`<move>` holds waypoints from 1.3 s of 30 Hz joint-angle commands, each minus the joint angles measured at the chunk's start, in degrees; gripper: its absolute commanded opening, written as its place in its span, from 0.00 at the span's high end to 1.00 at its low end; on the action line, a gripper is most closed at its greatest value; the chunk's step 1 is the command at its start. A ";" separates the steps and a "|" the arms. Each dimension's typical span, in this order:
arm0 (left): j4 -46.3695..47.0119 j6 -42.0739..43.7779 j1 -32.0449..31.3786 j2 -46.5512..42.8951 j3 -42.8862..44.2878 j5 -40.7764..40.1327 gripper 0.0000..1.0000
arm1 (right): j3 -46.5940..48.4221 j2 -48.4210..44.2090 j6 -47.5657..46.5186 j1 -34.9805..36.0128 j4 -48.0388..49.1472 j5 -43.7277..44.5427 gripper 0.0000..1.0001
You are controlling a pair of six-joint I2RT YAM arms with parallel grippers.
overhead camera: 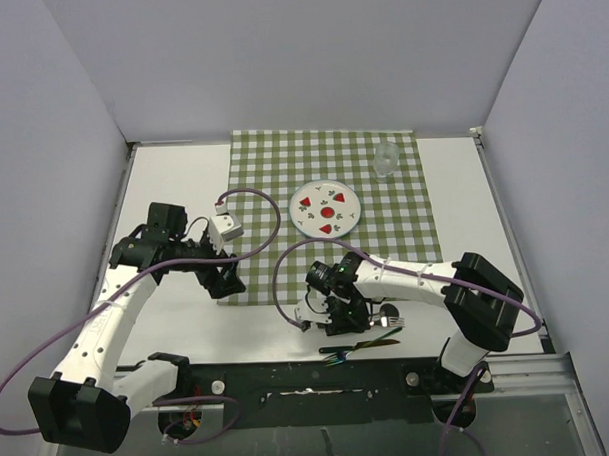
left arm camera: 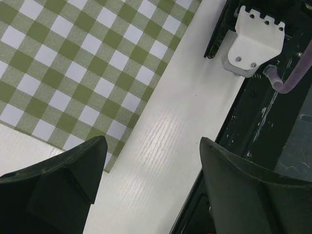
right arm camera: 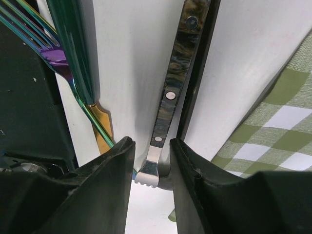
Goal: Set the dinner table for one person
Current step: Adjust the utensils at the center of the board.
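Your right gripper (right arm camera: pixel 152 146) straddled a fork (right arm camera: pixel 170 92) at the near edge of the dinner table (overhead camera: pixel 462 207). Its fingers sat close on either side, but you could not tell whether they pinched it. Another fork (right arm camera: pixel 29 31) lay just beside it. Your left gripper (left arm camera: pixel 152 146) hung spread wide above the table, by the checked cloth's (left arm camera: pixel 73 63) corner.

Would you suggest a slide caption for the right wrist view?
Right gripper straddling a dark marble-handled riveted fork on the white dinner table.

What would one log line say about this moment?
left end effector: open, empty, above cloth corner | right end effector: straddling fork, near dinner table edge | plate, cup: on cloth
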 commanded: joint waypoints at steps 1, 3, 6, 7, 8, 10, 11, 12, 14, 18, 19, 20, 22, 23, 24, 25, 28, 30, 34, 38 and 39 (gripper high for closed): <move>1.70 0.88 -0.39 -0.01 2.63 0.55 0.24 | -0.74 -1.46 -0.05 -0.80 1.24 -0.12 0.64; 1.82 0.97 -0.39 0.12 2.53 0.46 0.24 | -0.89 -1.02 -0.18 -0.91 1.66 -0.19 0.64; 1.73 1.15 -0.49 0.30 2.56 0.23 0.24 | -0.72 -0.43 -0.41 -1.12 2.11 -0.35 0.64; 1.74 1.14 -0.52 0.36 2.62 0.18 0.24 | -0.62 -0.26 -0.52 -1.24 2.14 -0.35 0.64; 1.76 1.19 -0.53 0.38 2.58 0.09 0.24 | -0.45 -0.14 -0.71 -1.32 2.18 -0.30 0.64; 1.80 1.32 -0.58 0.57 2.51 -0.02 0.24 | -0.10 0.13 -1.11 -1.61 2.12 -0.34 0.64; 1.89 1.36 -0.62 0.70 2.37 -0.03 0.24 | 0.13 0.40 -1.22 -1.78 2.13 -0.45 0.64; 1.95 1.41 -0.66 0.82 2.27 -0.01 0.24 | 0.33 0.72 -1.25 -1.95 2.08 -0.57 0.64; 1.96 1.49 -0.65 0.90 2.15 -0.01 0.24 | 0.49 1.34 -1.53 -2.26 2.09 -0.99 0.64; 2.20 1.66 -0.67 0.93 1.77 -0.05 0.24 | 0.71 2.44 -1.90 -2.54 2.64 -1.30 0.64; 2.13 1.71 -0.67 1.05 1.71 -0.08 0.24 | 0.85 2.77 -1.98 -2.68 2.72 -1.46 0.64; 2.15 1.80 -0.65 1.10 1.64 -0.09 0.24 | 0.97 3.13 -2.12 -2.73 2.82 -1.59 0.64; 2.10 1.91 -0.63 1.31 1.63 -0.22 0.24 | 1.23 3.88 -2.28 -2.82 2.97 -1.72 0.64; 2.07 2.09 -0.65 1.34 1.68 -0.26 0.24 | 1.44 4.17 -2.35 -2.90 3.01 -1.99 0.64; 1.98 2.13 -0.69 1.51 1.69 -0.31 0.24 | 1.63 4.46 -2.33 -2.91 3.06 -2.09 0.64; 2.01 2.17 -0.73 1.60 1.74 -0.35 0.24 | 1.83 4.66 -2.45 -2.89 2.92 -2.14 0.64; 2.27 2.29 -0.73 2.06 1.83 -0.48 0.24 | 2.21 4.98 -2.87 -3.12 3.25 -2.09 0.64; 2.51 2.33 -0.75 2.33 1.68 -0.36 0.24 | 2.46 5.35 -3.26 -3.38 3.59 -1.69 0.64; 2.57 2.46 -0.93 2.88 1.44 -0.51 0.24 | 3.77 5.95 -3.41 -3.70 3.36 -1.86 0.64; 3.18 2.53 -1.06 3.05 1.09 -0.54 0.24 | 4.80 5.95 -3.50 -3.70 2.81 -2.21 0.64; 3.18 2.55 -1.15 3.21 1.08 -0.55 0.24 | 5.08 6.10 -3.48 -3.70 2.50 -2.39 0.64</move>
